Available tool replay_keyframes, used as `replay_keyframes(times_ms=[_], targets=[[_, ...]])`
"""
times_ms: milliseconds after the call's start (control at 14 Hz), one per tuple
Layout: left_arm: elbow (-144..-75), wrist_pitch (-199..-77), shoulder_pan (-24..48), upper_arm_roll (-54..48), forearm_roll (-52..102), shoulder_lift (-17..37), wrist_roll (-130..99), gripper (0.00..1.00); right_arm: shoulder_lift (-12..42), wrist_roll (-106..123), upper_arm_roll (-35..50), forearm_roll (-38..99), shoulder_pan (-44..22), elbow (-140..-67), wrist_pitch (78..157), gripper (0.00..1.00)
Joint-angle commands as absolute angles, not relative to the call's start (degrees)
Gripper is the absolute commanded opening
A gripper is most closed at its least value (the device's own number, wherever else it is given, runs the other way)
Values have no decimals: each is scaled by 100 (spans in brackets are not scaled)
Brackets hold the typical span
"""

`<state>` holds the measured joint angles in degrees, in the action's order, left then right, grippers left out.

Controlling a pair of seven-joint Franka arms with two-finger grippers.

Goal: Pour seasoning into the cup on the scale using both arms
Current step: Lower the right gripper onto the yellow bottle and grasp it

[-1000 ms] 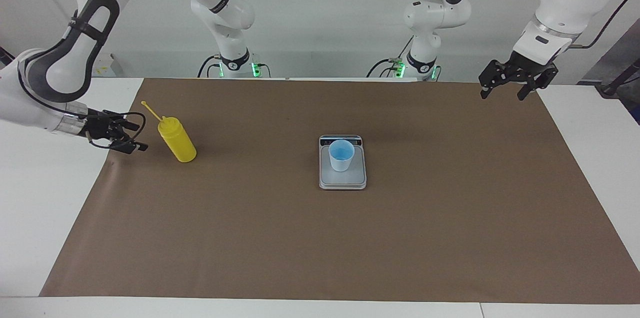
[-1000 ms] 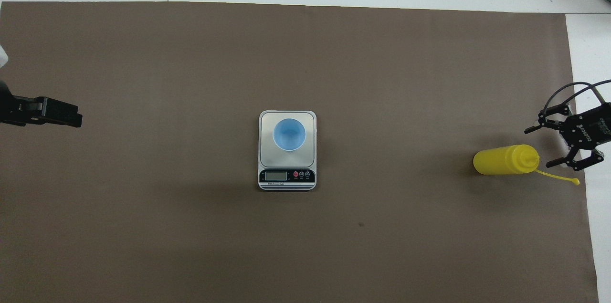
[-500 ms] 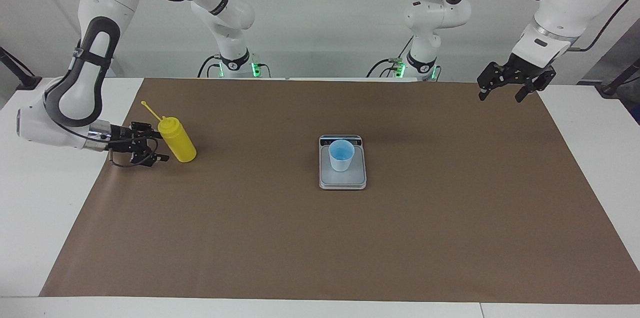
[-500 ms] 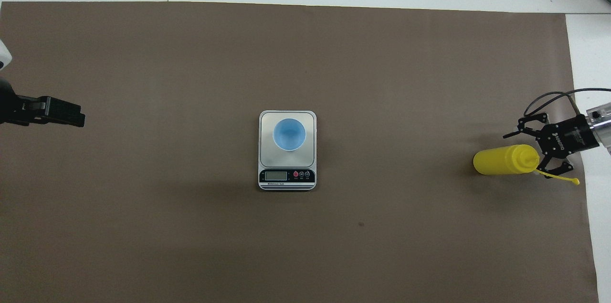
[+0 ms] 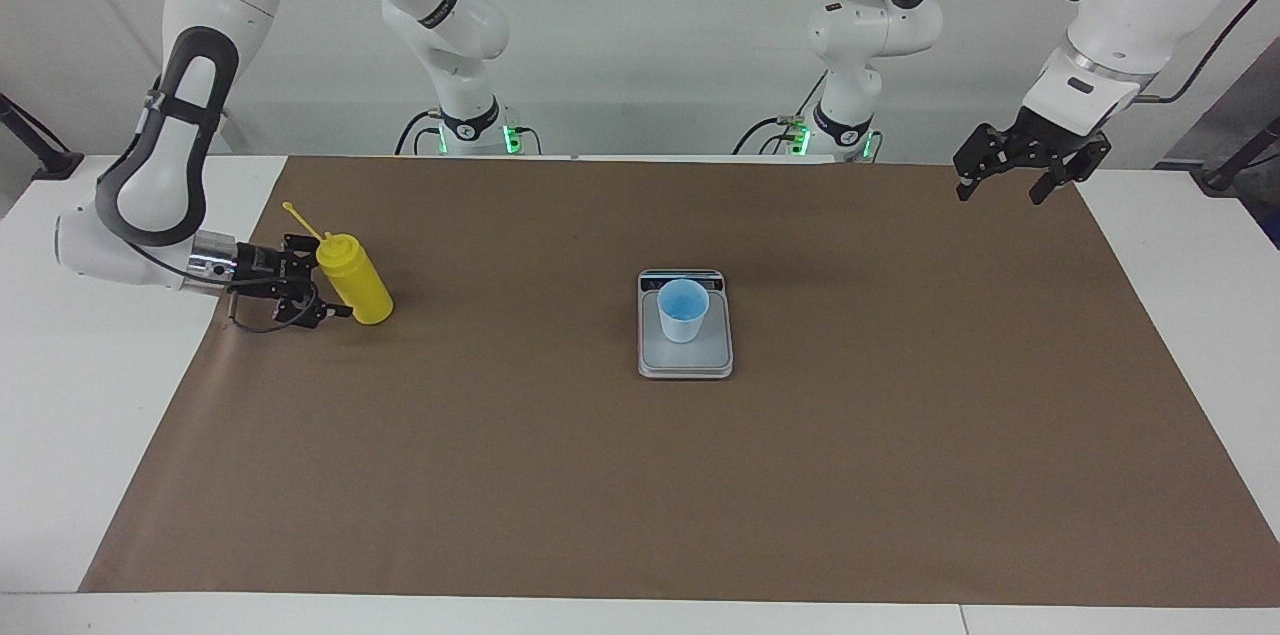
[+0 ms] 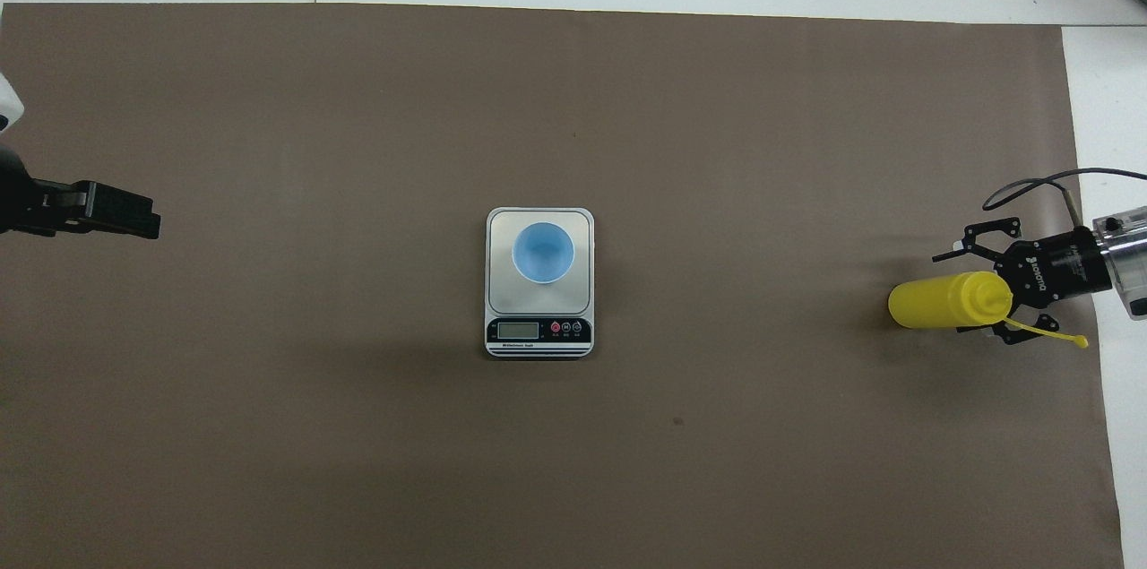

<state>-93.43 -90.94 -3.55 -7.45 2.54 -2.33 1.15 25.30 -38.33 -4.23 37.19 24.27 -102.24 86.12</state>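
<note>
Right gripper (image 5: 318, 277), fingers apart, flanks the upright seasoning (image 5: 355, 279); left gripper (image 5: 1008, 177) waits open; cup (image 5: 683, 310) on scale (image 5: 686, 360).

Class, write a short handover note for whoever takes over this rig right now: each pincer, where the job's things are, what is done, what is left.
Right pincer: open, low at the yellow seasoning bottle, one finger on each side of its upper part, not closed on it.
Left pincer: open, empty, waiting in the air over the left arm's end of the brown mat.
Bottle: upright on the mat at the right arm's end.
Cup: upright on the scale mid-mat.
Done: reach to the bottle.
Left: close on the bottle, lift, carry it to the cup, pour with both arms.
</note>
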Motion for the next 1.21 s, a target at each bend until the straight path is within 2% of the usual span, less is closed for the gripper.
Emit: replay_keyframes(times_ms=[0,71,143,214,286,357,643,929,1143], targets=[[-9378,-9053,-387,-765,229,-272,132,100,2250,-3911,-387,3937,2514,-10652,8640,98],[-9352,-9027,-378,-773,229,-272,123,100,2250,-3911,-378,3937,2514,-10644,8622,97],[-9352,-9026,-378,-773,229,-272,132,100,2250,-3876,-387,3937,2522,-10644,8579,87],[-9352,-9026,-387,-773,229,-272,132,100,2241,-3867,-378,3955,2549,-10635,8543,61],[-9352,-9044,-387,-773,229,-264,132,100,2241,-3902,-387,4129,2549,-10617,8543,13],[-9352,-9053,-387,-773,220,-264,132,100,2233,-3920,-387,4183,2540,-10600,8552,0],[-9325,-9026,-378,-773,202,-264,132,100,1847,-3981,-413,4157,2462,-10582,8630,0],[-9325,-9018,-387,-782,202,-264,132,100,1363,-4613,-396,4122,2041,-10565,8788,0],[-9325,-9043,-413,-800,176,-264,236,100,1275,-5113,-387,4122,1662,-10547,9078,0]])
